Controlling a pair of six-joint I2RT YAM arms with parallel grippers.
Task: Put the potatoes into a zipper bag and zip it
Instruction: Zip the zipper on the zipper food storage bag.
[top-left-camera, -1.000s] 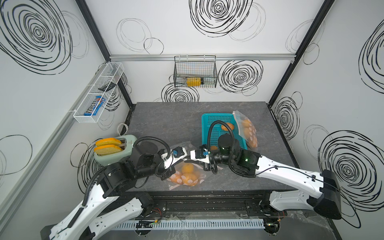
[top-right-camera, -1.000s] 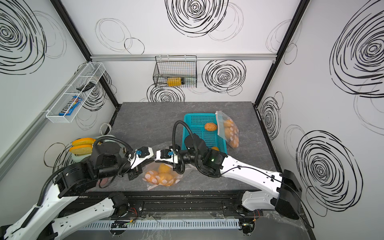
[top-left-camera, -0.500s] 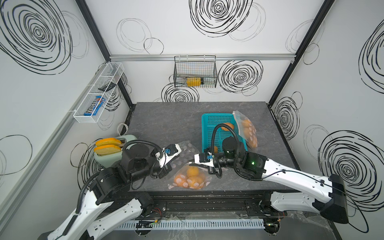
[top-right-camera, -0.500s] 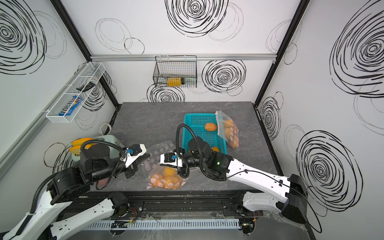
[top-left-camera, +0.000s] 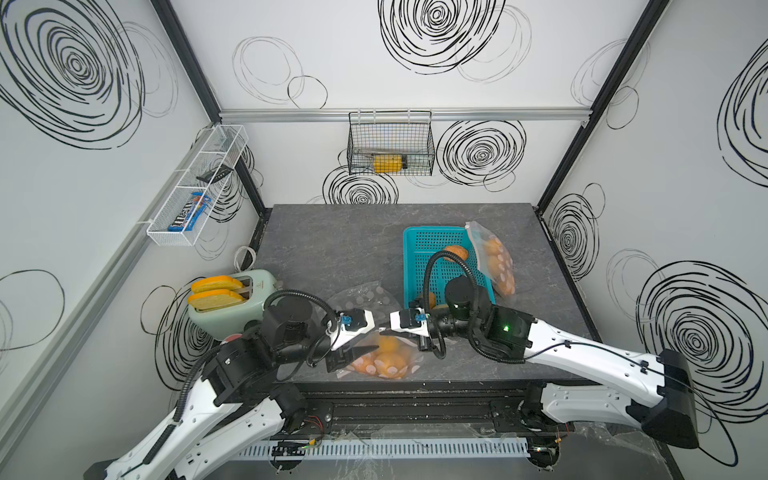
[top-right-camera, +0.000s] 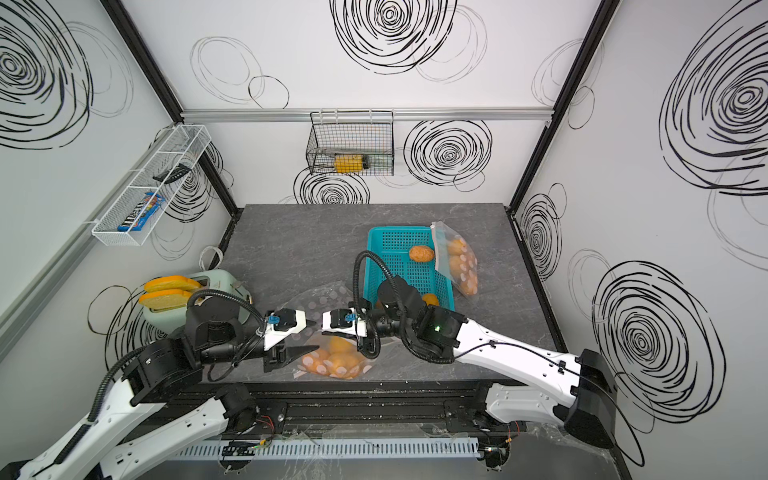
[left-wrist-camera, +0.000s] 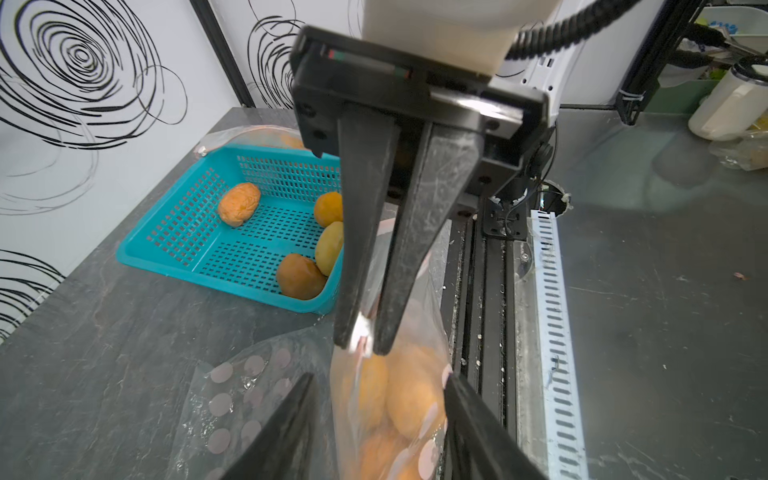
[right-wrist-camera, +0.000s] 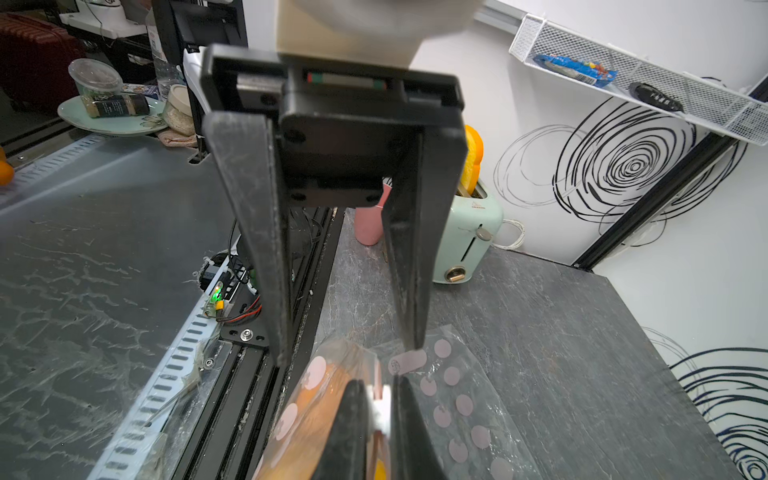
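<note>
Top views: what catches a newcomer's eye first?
The dotted bag of potatoes at the table's front edge, its top pinched by the shut right pincer while the left pincer faces it, open. Behind, a teal basket with loose potatoes, a second filled bag against its right side.

Place: robot lab cell dressed as a kitchen
Walls: white panels with drawn black swirls, in black frame posts
Rig: two arms on a metal rail before a grey table, slotted cable duct
Props: toaster, wire basket, wall rack
Beyond: stored jars on a plate
</note>
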